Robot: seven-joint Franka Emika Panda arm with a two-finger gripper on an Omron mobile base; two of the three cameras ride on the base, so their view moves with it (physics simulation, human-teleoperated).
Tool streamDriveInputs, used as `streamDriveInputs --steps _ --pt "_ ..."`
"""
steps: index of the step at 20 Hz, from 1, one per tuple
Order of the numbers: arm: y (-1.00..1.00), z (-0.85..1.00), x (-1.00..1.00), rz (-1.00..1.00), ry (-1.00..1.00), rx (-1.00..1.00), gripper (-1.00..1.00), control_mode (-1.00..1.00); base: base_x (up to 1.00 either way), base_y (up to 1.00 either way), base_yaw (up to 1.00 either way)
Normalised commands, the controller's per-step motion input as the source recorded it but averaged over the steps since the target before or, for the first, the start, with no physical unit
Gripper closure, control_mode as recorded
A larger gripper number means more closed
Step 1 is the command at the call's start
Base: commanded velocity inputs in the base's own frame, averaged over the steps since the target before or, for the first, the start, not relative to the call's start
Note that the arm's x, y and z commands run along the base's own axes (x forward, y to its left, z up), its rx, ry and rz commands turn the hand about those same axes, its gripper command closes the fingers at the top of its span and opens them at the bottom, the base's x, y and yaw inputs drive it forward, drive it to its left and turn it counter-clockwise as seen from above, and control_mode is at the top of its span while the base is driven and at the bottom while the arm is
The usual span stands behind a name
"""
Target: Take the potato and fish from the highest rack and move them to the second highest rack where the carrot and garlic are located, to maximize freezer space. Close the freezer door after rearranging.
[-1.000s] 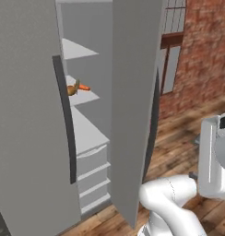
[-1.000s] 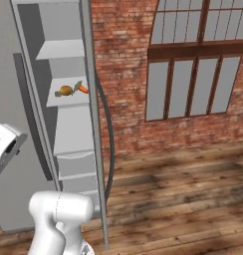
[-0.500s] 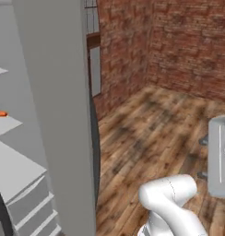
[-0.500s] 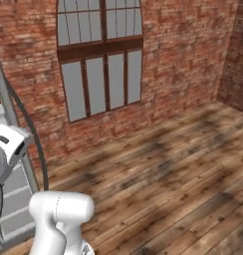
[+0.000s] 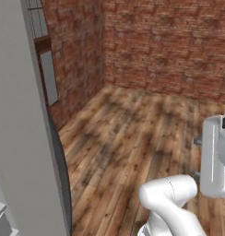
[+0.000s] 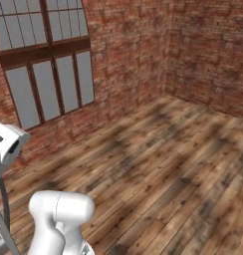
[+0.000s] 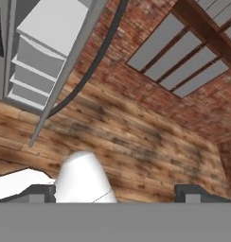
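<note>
Up and to the left of the gripper, a plain pale-grey shelf board is sitting above stacked white drawer fronts; which rack it is I cannot tell from this angle. Just right of them, the tall matte-grey freezer door with its long dark curved handle is standing open, likely to keep the shelves reachable. The jaws are gaping wide, carrying nothing, over brown wooden floor.
</note>
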Motion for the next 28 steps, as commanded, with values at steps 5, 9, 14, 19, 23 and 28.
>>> streamDriveInputs --steps 5,9,14,19,23,28 --pt "0.00 0.00 0.00 0.00 0.00 0.00 -1.00 1.00 0.93 -0.54 0.36" --pt "0.00 0.00 0.00 0.00 0.00 0.00 -1.00 1.00 0.74 -0.83 0.50" --pt "0.00 0.00 0.00 0.00 0.00 0.00 -1.00 1.00 0.12 -1.00 0.22" --pt "0.00 0.00 0.00 0.00 0.00 0.00 -1.00 1.00 -0.47 -1.00 -0.15" --pt "0.00 0.00 0.00 0.00 0.00 0.00 -1.00 1.00 -0.41 -1.00 -0.07" --pt "0.00 0.00 0.00 0.00 0.00 0.00 -1.00 1.00 -0.87 -0.85 -0.03"
